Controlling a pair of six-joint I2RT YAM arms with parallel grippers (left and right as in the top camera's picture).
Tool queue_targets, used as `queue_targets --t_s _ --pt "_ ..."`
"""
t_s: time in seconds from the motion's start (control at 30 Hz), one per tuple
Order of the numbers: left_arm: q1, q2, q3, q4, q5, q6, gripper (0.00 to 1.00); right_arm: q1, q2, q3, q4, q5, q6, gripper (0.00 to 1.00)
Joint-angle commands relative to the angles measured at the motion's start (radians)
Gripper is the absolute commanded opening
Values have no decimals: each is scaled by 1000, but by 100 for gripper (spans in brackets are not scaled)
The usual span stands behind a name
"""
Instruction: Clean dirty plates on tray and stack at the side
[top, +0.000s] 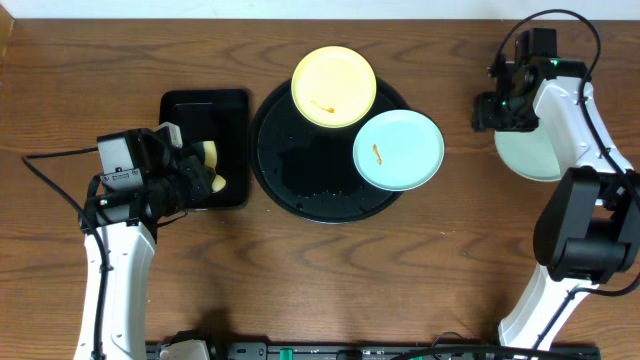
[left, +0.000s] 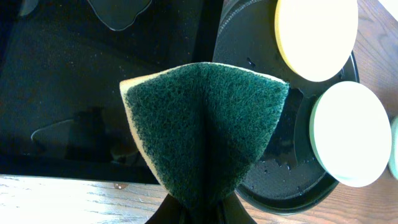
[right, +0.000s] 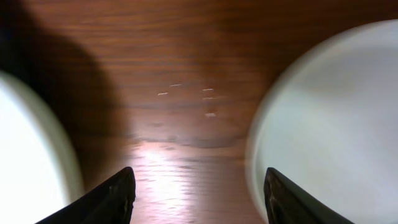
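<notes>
Left gripper is pinched tight on a folded green-faced yellow foam sponge, held over the small rectangular black tray. Right gripper has its fingers spread wide with nothing between them, only bare brown wooden table below. It is near the edge of a pale mint-green round plastic plate that lies on the table at the right, off the tray and partly hidden by the arm.

The large round glossy black tray holds the other two plates. The pale yellow round plastic plate has an orange smear and overhangs the far rim. The second mint-green plate has an orange streak and overhangs the right rim. Their edges do not quite touch. There are water droplets on the tray floor.

Handling guess: the plates are light, stiff, thin and smooth, probably slippery when wet, and not fragile. Best hold is the overhanging rim, pinched top and bottom. The sponge is soft and squashes easily.

No brands, labels or readable writing anywhere.
</notes>
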Motion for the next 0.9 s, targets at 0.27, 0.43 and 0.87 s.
queue_targets --t_s 0.27,0.43,0.87 --pt "3 0 8 -14 -10 20 8 2 -2 22 -101 -345 -50 58" --pt "3 0 8 -14 -10 20 8 27 -2 18 -117 -352 -59 57" --pt "3 0 8 -15 -10 20 8 143 -2 -103 61 -210 -41 54"
